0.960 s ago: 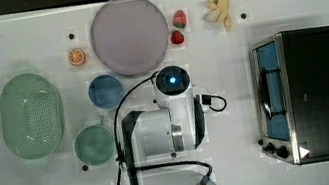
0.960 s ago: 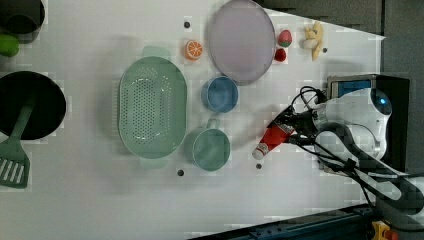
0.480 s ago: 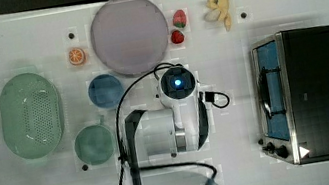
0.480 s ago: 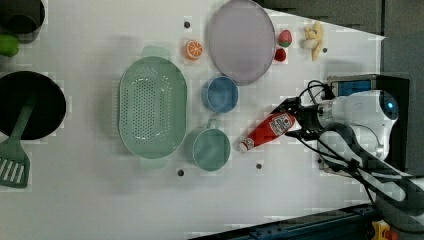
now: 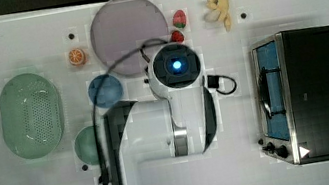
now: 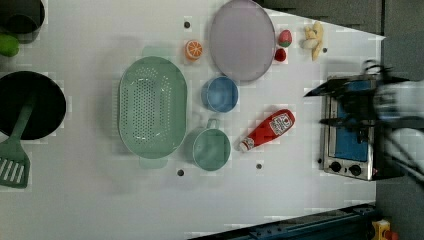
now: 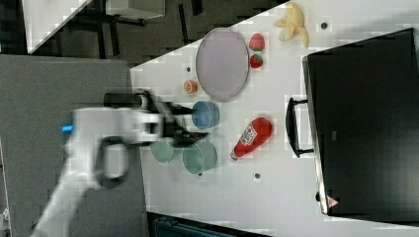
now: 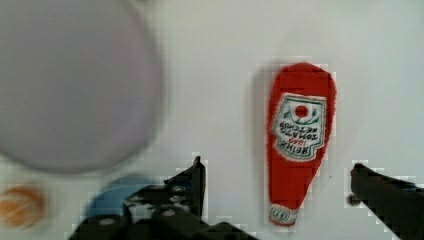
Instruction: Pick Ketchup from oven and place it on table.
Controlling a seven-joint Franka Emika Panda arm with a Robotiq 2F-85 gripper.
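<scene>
Ketchup (image 6: 267,130) is lying flat on the worktop (image 6: 300,200), middle of the left view, between the green mug (image 6: 211,148) and the oven (image 6: 350,135). Claw (image 8: 277,192) is spread wide, holding nothing. Only risk I'd guess: the bottle rolling if bumped.

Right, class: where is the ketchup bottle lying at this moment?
In the left view, the ketchup bottle lies flat on the table, between the green mug on the left view's left and the oven on the left view's right.
</scene>
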